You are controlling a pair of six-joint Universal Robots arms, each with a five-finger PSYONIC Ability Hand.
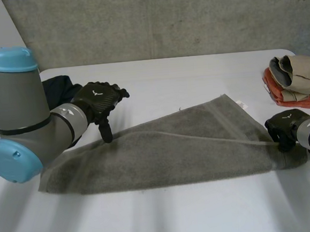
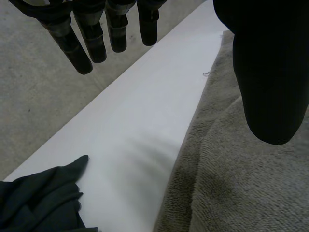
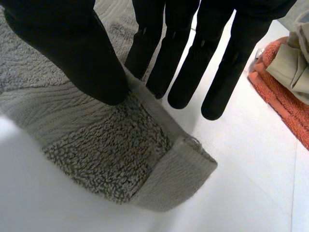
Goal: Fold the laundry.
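A grey towel (image 1: pixel 174 152) lies folded lengthwise across the white table (image 1: pixel 168 217). My left hand (image 1: pixel 97 99) hovers at the towel's far left edge. Its fingers are straight and spread, and its thumb (image 2: pixel 270 72) points down over the towel (image 2: pixel 241 183), holding nothing. My right hand (image 1: pixel 282 128) is at the towel's right end. In the right wrist view its thumb (image 3: pixel 72 48) presses on top of the towel (image 3: pixel 96 145) while the fingers (image 3: pixel 178 63) stand against the folded edge, pinching the cloth near the corner.
A dark garment (image 1: pixel 58 86) lies bunched behind my left arm at the table's far left, and it lies at the bottom left as a dark garment (image 2: pixel 38 203) in the left wrist view. Folded orange and beige clothes (image 1: pixel 297 83) are stacked at the far right, close to my right hand.
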